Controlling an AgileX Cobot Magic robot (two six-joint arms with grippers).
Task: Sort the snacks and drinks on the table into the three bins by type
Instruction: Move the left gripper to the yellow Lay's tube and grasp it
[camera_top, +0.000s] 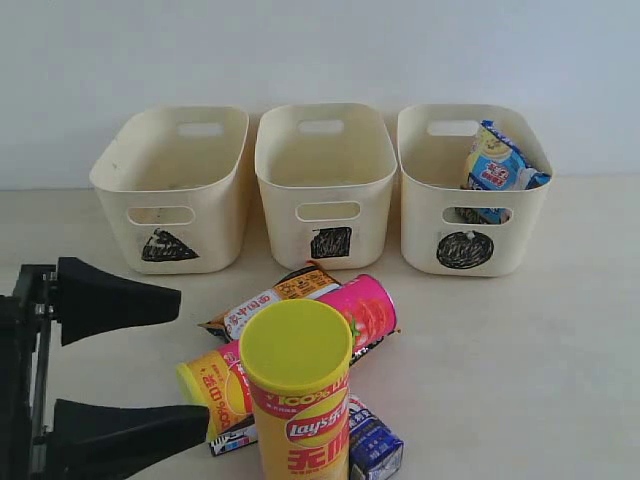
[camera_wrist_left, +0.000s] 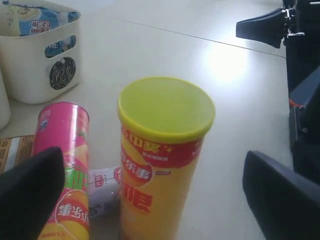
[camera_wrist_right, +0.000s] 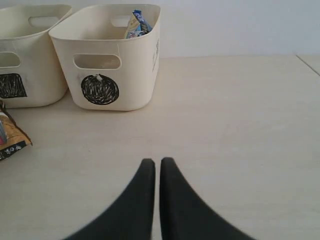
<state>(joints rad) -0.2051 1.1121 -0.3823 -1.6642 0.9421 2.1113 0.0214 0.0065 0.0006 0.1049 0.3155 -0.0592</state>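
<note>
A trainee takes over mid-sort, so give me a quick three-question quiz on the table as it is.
1. True or false: the blue-white bag lies in the square bin.
2. Which canister stands upright? A pink, B Lay's, C yellow-orange.
3. Fill in: the left gripper is ____.
Key: 1 false, it lies in the circle bin; 2 B; 3 open.
</note>
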